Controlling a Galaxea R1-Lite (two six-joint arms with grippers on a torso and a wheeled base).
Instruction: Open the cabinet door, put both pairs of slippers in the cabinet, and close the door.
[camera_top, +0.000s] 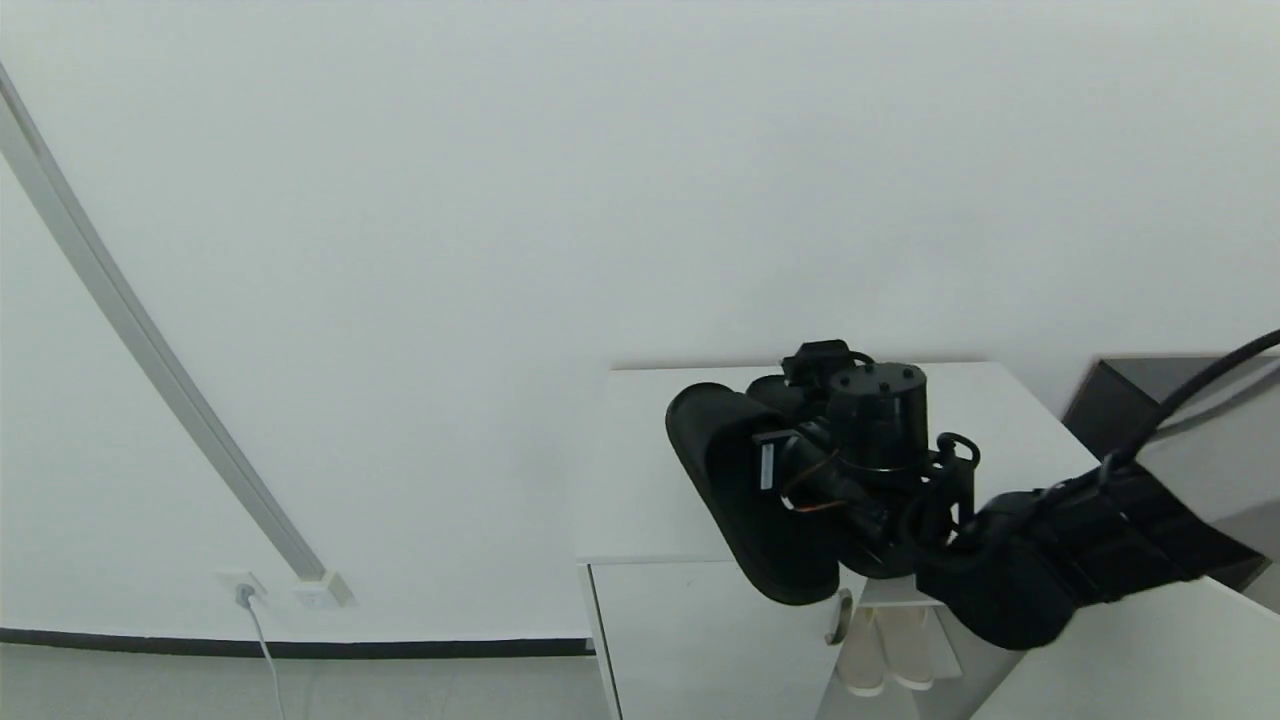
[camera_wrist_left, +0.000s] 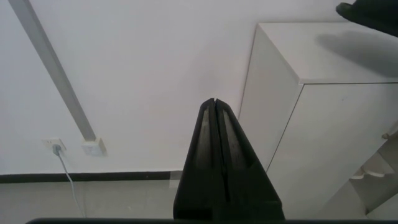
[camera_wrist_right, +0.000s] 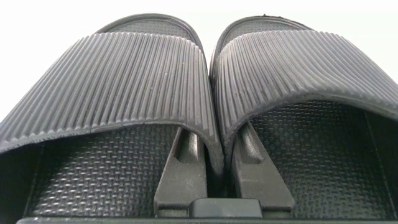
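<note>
Here, we saw the right gripper (camera_wrist_right: 221, 177) clamped on the pair of black slippers (camera_top: 750, 490), carrying both at once. In the right wrist view its two fingers (camera_wrist_right: 183, 171) reached under the ribbed straps, one finger in each slipper. The inner edges of the two straps were pinched between them, so the slippers sat side by side and touching. In the head view the pair hung tilted over the front of the white cabinet (camera_top: 650, 480), its lower end reaching past the top's front edge. We could not tell whether the slippers touched the top. Below them the cabinet's left door (camera_top: 710, 640) was closed, with its handle (camera_top: 843, 615) at the inner edge, while the right side stood open. Inside that opening we found the pale slippers (camera_top: 885, 650), set close together just beneath a shelf. The left gripper (camera_wrist_left: 214, 109) was off to the cabinet's left, facing the wall, its fingers pressed flat together with nothing between them. A wall socket (camera_top: 243, 590) with a cable sat low on the wall, well apart from the cabinet.
</note>
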